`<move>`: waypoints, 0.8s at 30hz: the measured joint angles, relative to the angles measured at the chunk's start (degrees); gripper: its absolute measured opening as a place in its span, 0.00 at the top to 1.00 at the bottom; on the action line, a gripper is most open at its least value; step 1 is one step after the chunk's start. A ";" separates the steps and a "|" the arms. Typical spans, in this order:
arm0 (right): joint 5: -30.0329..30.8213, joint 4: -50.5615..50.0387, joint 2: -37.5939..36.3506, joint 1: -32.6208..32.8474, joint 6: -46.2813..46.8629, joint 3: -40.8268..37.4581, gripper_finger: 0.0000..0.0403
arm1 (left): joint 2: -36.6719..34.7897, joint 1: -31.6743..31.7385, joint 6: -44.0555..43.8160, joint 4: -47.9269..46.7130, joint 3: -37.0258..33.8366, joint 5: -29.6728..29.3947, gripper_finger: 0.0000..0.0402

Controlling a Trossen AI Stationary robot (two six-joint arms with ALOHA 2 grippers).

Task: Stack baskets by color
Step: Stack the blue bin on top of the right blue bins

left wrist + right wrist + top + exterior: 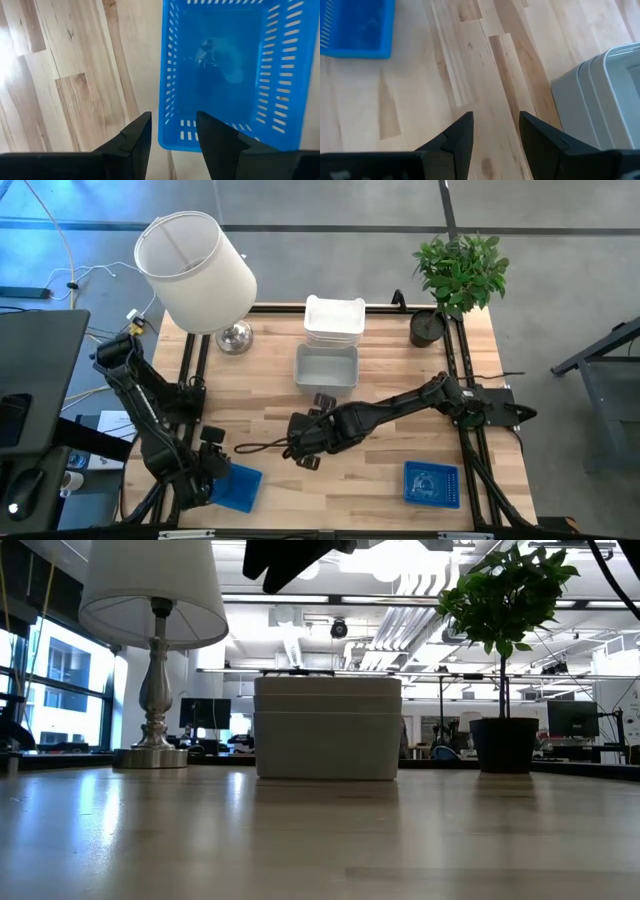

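Your left gripper (172, 137) hangs at the near left corner of the light wooden table (380, 405), directly over a blue slotted plastic basket (237, 487). Its jaws are spread and hold nothing; in the left wrist view one finger sits outside the basket's near rim and the other over its inside, but you cannot tell whether either touches the plastic.

Your right gripper (495, 132) is stretched across the middle of the table, above bare wood, jaws parted and empty. A translucent grey basket stack (326, 367) lies just beyond it, toward the far side, and its corner shows in the right wrist view.

Behind the grey stack, touching or nearly so, is a white plastic basket stack (334, 318) at the far edge. A second blue basket (431, 483) with a patterned base rests near the right front corner, well apart from the first.

A white-shaded lamp (195, 270) stands at the far left, and a green plant in a black pot (428, 328) at the far right.
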 joint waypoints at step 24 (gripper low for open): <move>0.16 0.00 0.00 4.04 0.05 0.00 0.64 | 12.07 4.83 -0.09 0.93 0.00 6.00 0.65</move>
